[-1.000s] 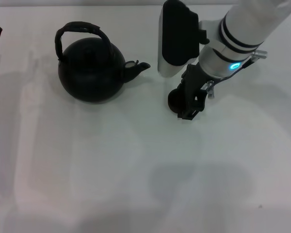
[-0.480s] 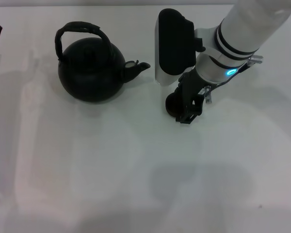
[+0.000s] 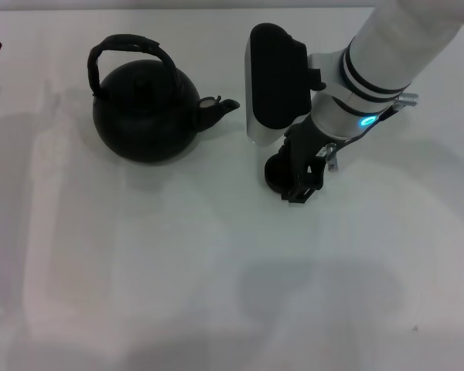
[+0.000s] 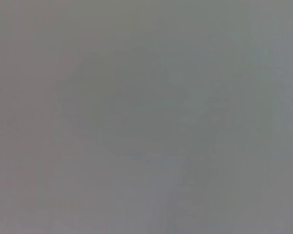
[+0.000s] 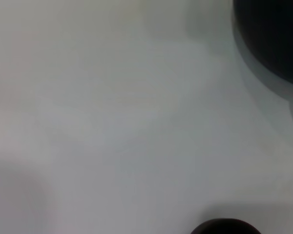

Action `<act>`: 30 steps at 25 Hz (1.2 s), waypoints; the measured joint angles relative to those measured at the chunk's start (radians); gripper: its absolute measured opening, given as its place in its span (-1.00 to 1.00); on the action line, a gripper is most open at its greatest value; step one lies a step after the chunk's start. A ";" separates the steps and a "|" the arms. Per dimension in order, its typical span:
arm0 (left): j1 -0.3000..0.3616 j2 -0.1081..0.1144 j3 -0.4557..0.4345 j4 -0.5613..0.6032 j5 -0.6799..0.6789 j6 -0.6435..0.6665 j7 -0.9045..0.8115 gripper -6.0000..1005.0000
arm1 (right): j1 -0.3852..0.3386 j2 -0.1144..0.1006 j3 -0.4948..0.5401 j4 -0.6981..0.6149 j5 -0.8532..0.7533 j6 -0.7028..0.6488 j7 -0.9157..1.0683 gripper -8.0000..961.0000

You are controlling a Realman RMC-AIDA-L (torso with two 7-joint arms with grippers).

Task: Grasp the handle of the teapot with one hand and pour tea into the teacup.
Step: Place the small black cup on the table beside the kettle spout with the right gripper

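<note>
Right gripper (image 3: 300,179) at teacup (image 3: 276,171), finger opening indiscernible; risk: nudging teacup away from teapot (image 3: 145,112) spout.

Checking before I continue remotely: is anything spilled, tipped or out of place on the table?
Nothing stands out. The teapot sits upright, handle arched over it, spout toward the teacup. The right tool is down at the teacup; no spill shows on the table.

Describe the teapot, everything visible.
The teapot is matte black and round-bellied, standing upright on the white table. Its short pointed spout faces the teacup. A small lid sits on top; the rough arched handle stands over it. Nothing grips or touches it.
</note>
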 joint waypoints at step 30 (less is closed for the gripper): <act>0.002 -0.002 0.000 0.000 0.005 0.003 0.000 0.77 | -0.031 0.000 -0.015 -0.037 0.017 0.001 0.001 0.73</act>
